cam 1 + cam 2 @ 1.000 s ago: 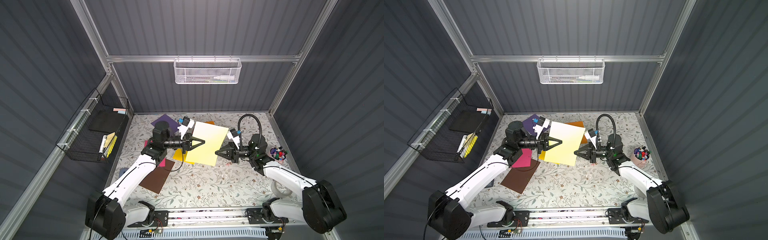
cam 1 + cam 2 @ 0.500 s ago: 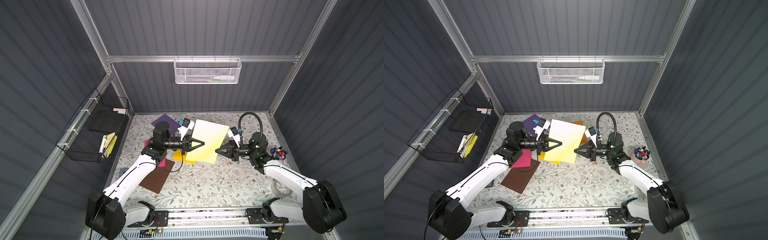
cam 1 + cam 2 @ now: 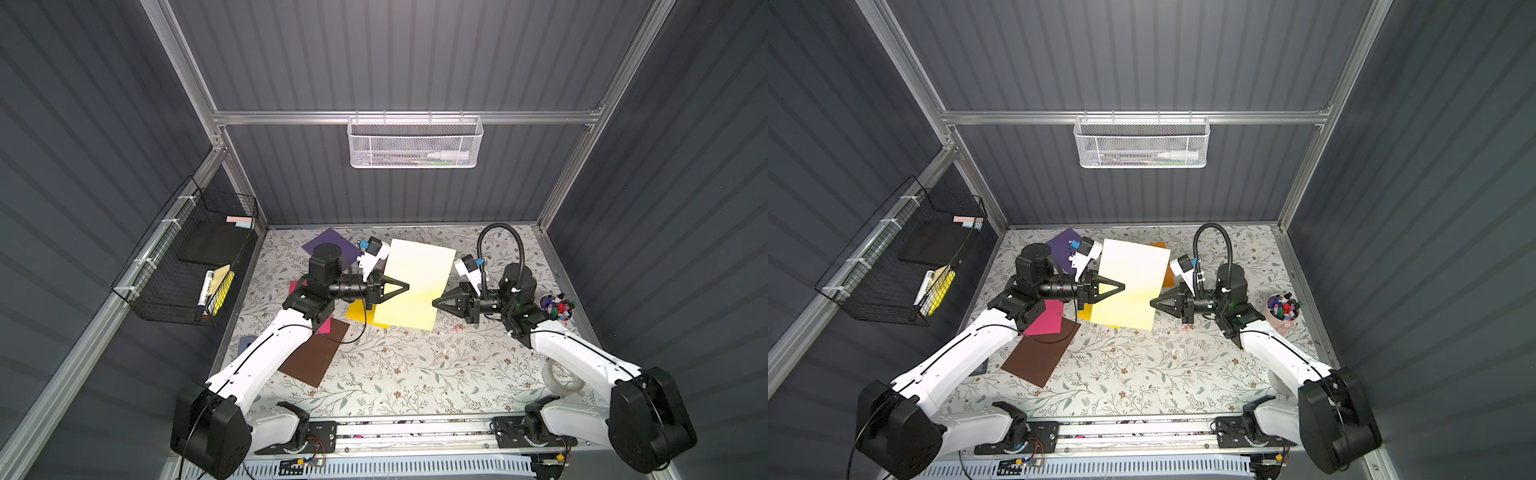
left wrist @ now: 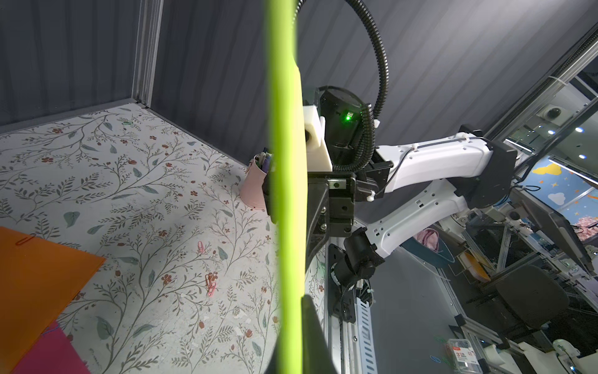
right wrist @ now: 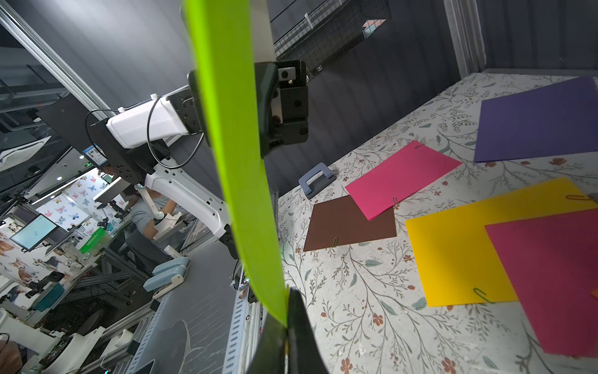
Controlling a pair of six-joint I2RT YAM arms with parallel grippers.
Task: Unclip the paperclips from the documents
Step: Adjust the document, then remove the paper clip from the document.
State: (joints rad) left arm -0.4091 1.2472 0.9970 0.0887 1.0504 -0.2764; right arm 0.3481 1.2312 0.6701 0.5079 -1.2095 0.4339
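Above the table centre, nudged toward 12, the lime green sheet [image 3: 419, 266] [image 3: 1133, 270] hangs in the air between both arms. It reads pale yellow in both top views and clear lime, edge-on, in the wrist cams [image 4: 288, 194] [image 5: 233, 129].

The left gripper [image 3: 407, 286] [image 3: 1124, 286] comes in from 9 w/ fingers clamped on the sheet's 9 edge. The right gripper [image 3: 433, 302] [image 3: 1151, 303] comes in from 3, also pinched tight, on the 3 edge near the front corner. Can't tell whether a clip sits on this sheet.

The other docs lie flat on the floral tabletop [image 3: 415, 374]:
- The purple sheet [image 3: 320, 243] [image 5: 537, 123] is at 11.
- The brown sheet [image 3: 316, 357] [image 5: 349, 226] is at 8, w/ a small clip on its edge [image 5: 335, 241].
- A magenta sheet [image 3: 1046, 318] [image 5: 401, 178] overlaps the brown one's corner.
- The yellow sheet [image 3: 359, 309] [image 5: 459, 252] sits partly under the lifted sheet, w/ a green paperclip [image 5: 480, 293] on its edge.
- A second magenta sheet [image 5: 556, 285] overlaps the yellow.
- The orange sheet [image 3: 1169, 276] [image 4: 38, 259] peeks out toward 1 and carries an orange clip [image 4: 26, 239].

Loose pink paperclips [image 4: 210, 285] lie on the bare tabletop, apart from the orange sheet. The marker cup [image 3: 559, 309] [image 3: 1283, 309] stands at 3, just beside the right arm. A blue hole punch [image 5: 317, 178] is at 8 by the table edge, near the brown sheet.
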